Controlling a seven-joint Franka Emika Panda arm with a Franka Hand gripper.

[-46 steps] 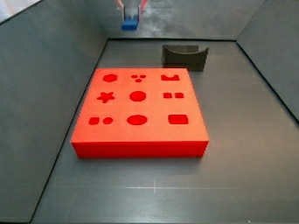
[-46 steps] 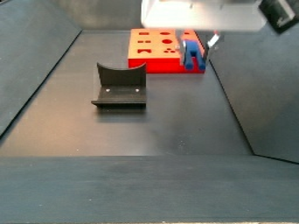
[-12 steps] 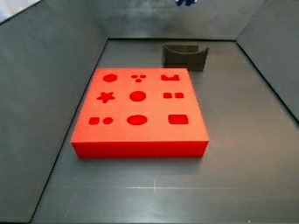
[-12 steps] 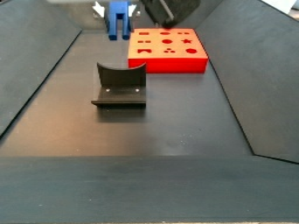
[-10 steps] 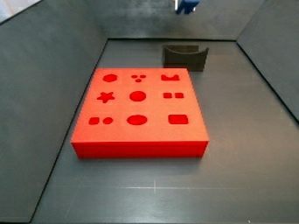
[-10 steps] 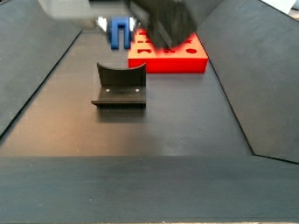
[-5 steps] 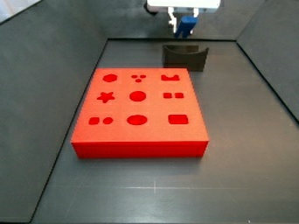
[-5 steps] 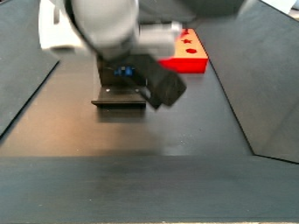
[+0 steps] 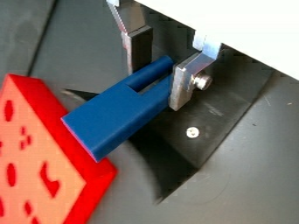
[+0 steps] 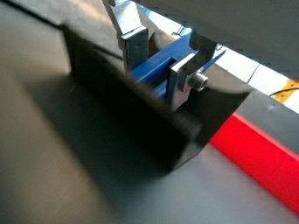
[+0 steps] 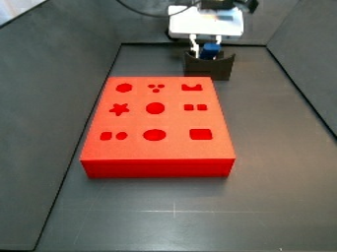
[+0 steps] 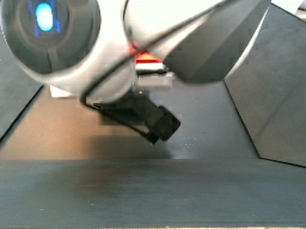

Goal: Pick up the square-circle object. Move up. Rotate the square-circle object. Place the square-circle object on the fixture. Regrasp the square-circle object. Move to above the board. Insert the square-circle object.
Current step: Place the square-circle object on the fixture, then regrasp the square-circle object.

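Note:
My gripper (image 9: 162, 70) is shut on the square-circle object (image 9: 111, 118), a bright blue peg lying crosswise between the silver fingers (image 9: 186, 77). In both wrist views the peg hangs just over the fixture (image 10: 128, 114), a dark blocky holder; whether they touch cannot be told. In a side view the gripper (image 11: 208, 44) stands low over the fixture (image 11: 211, 67) at the far end of the floor. The board (image 11: 156, 123), a red-orange block with shape cut-outs, lies in front of it. The arm (image 12: 131, 45) fills the opposite side view and hides the peg there.
Grey walls slope up around the dark floor (image 11: 277, 187). The board's edge (image 9: 35, 149) lies close beside the fixture (image 9: 176, 162) in a wrist view, and shows as a red strip (image 10: 257, 157) behind it.
The gripper has carried the blue peg across from higher up and come down over the fixture. The arm now blocks most of one side view.

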